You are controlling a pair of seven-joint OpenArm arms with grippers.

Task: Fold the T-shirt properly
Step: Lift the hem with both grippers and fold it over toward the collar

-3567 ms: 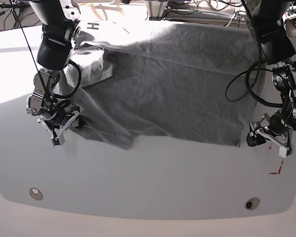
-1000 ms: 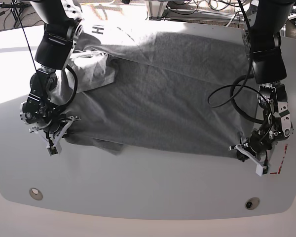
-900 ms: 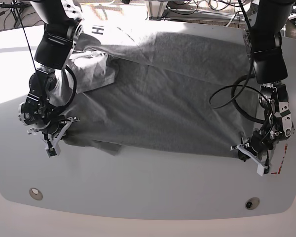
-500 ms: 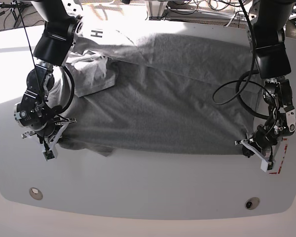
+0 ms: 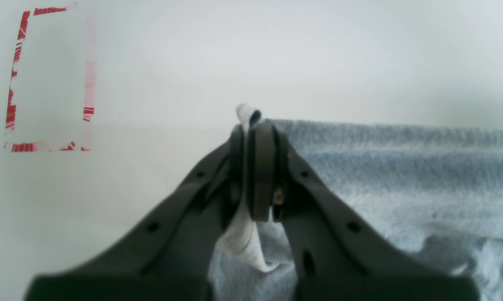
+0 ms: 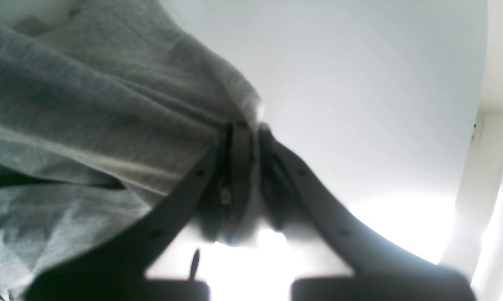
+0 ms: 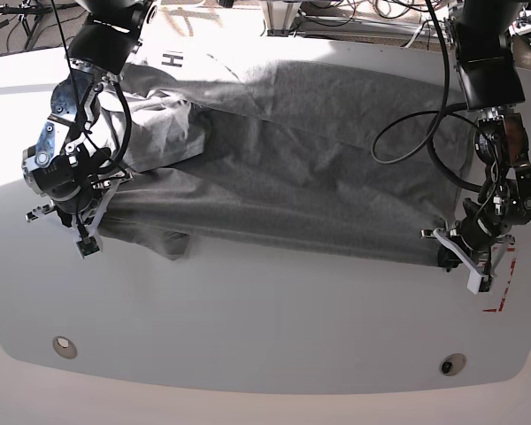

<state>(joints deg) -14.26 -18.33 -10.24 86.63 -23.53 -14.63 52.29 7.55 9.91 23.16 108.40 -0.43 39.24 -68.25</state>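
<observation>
Stretching between two arms: the T-shirt (image 7: 283, 186), heather-grey, is lying across the white desk (image 7: 265, 328) with its near hem pinched at both corners. Compared with half a second ago, the near edge is sitting further up the desk and running straighter; the loose flap near the right end effector is hanging larger and looser. Judged, the hem is being lifted and carried toward the collar side for a first fold, and that fold is only beginning.

- Left end effector (image 5: 253, 125): jaws are pressing nearly together on a thin, pale fold of the T-shirt's corner, cloth poking out above the tips.
- Right end effector (image 6: 245, 129): jaws are closing tight on a bunched grey edge, with taut ridges fanning away from the grip.
- T-shirt, material: soft knit, matte, finely flecked; shallow creases are running lengthwise between the grips. One sleeve (image 7: 164, 133) is lying crumpled and paler at the far side near the right arm. Black lettering (image 7: 171, 58) is showing near the far edge.
- Desk: smooth, white, rounded near edge; red tape marks (image 5: 13, 83) are sitting just beside the left end effector.
- Cables (image 7: 425, 133) are looping black over the cloth near the left arm.
</observation>
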